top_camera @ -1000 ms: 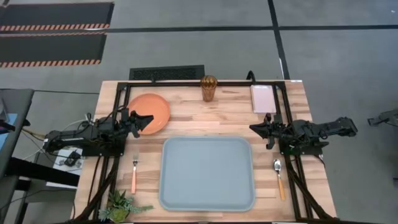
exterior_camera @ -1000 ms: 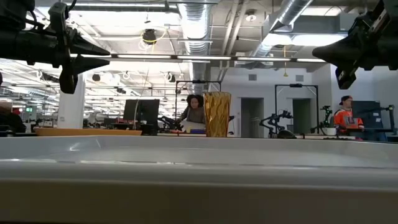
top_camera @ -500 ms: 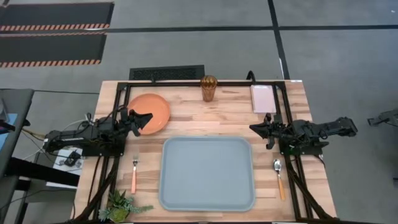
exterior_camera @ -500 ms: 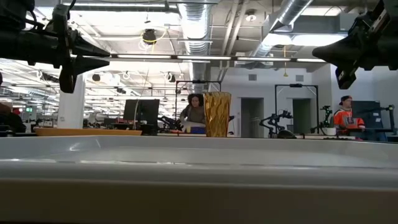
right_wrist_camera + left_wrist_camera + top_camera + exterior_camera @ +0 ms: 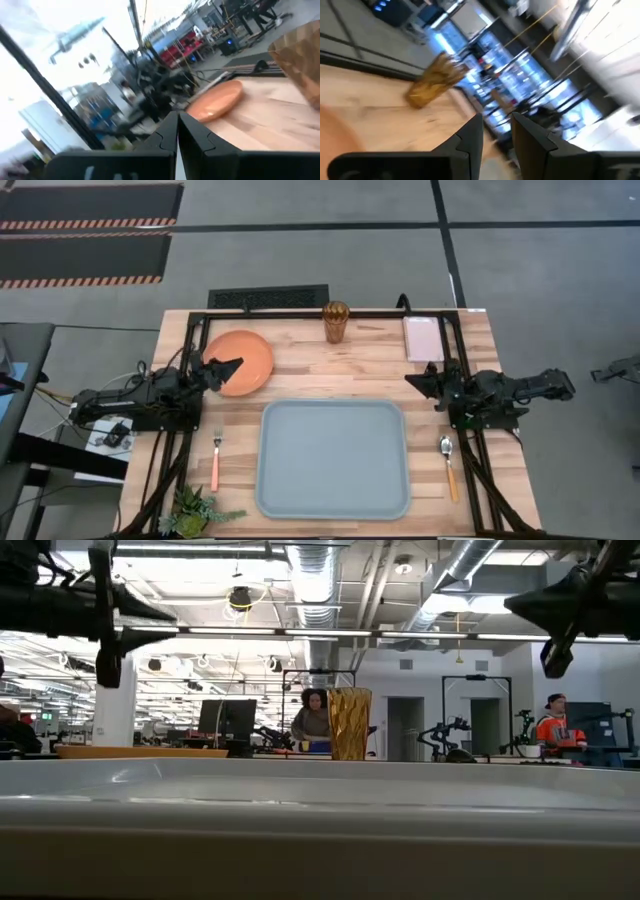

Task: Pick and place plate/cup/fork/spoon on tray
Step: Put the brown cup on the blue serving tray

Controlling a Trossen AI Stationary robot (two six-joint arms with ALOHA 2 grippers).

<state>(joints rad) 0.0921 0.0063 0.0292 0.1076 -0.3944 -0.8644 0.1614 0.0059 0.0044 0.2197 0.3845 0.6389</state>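
The orange plate (image 5: pixel 240 361) lies flat on the table at the far left. The amber ribbed cup (image 5: pixel 335 321) stands upright at the far edge; it also shows in the low view (image 5: pixel 349 724). The fork (image 5: pixel 215 459) lies left of the pale grey-blue tray (image 5: pixel 333 458), and the spoon (image 5: pixel 449 466) lies right of it. My left gripper (image 5: pixel 232 366) hovers over the plate's left part, its fingers (image 5: pixel 470 137) a little apart and empty. My right gripper (image 5: pixel 414 378) hovers right of the tray's far right corner, shut and empty.
A small pink pad (image 5: pixel 421 338) lies at the far right of the table. A small green plant (image 5: pixel 195 509) stands at the near left corner. Black frame rails (image 5: pixel 462 360) run along the table's sides. People show in the room beyond the table.
Both grippers have turned about their own long axes and risen a little. The left one stays over the plate's left part, and the right one stays beside the tray's far right corner. Nothing on the table has moved.
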